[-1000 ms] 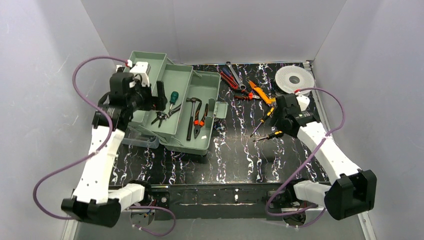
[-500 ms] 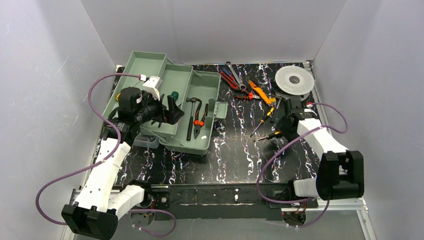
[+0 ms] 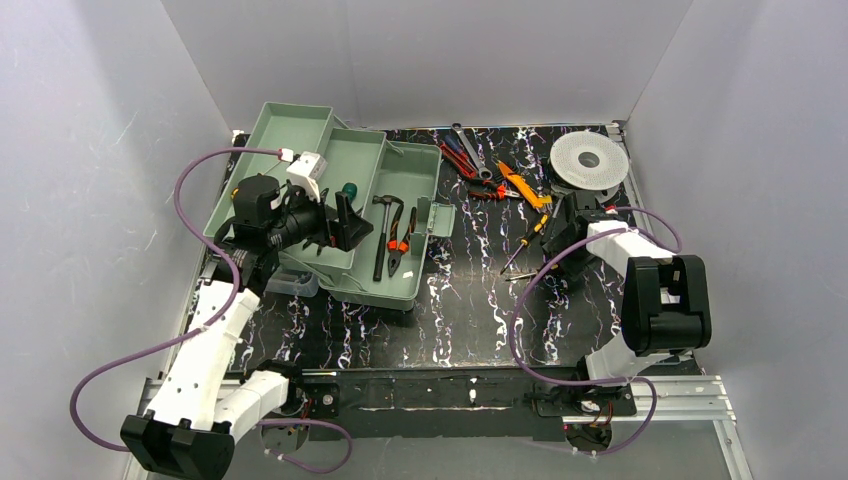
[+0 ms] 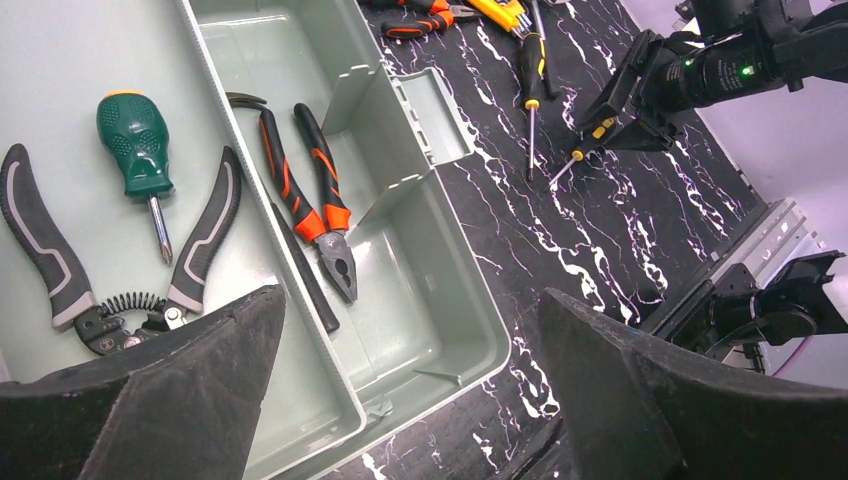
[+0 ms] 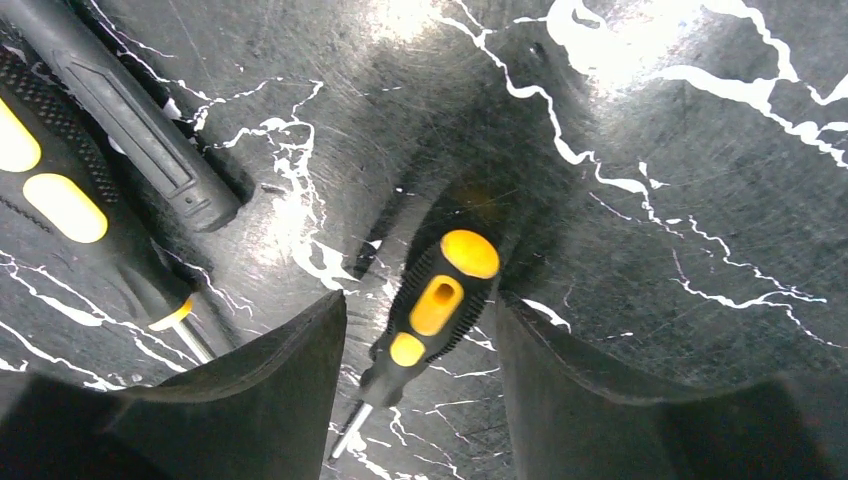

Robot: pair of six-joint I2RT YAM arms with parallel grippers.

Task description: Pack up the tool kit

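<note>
The tool kit (image 3: 295, 130) sits open at the rear left of the worktop (image 3: 470, 300), its green trays stepped out. A green screwdriver (image 4: 135, 130) and spring pliers (image 4: 200, 245) lie in the upper tray. A hammer (image 3: 383, 235) and orange-handled pliers (image 4: 320, 215) lie in the lower one. The left fingers (image 4: 180, 400) hang over these trays, wide apart and holding nothing.

More tools are still out on the worktop, so packing is well short of done. A cluster of hand tools (image 3: 490, 175) lies right of the kit, near a white spool (image 3: 589, 158).

The step in hand looks like the pickup of the small screwdriver (image 5: 435, 300), well apart from the kit on the right side. The right fingers (image 5: 250, 400) are down at the worktop, apart, one on each side of its yellow-and-black handle. A gap shows on one side, and the other finger is at or nearly at the handle. I judge it not yet clamped.

A bigger screwdriver (image 5: 60, 200) and a black handle (image 5: 120, 100) lie just beside it.

The next move calls for clamping squarely on the handle, not the thin shaft, without nudging the neighbours. The handle is round and may roll or pivot as the fingers meet it. Then it needs a lift and a carry leftward to a free spot in a tray, keeping clear of the left arm parked there.
</note>
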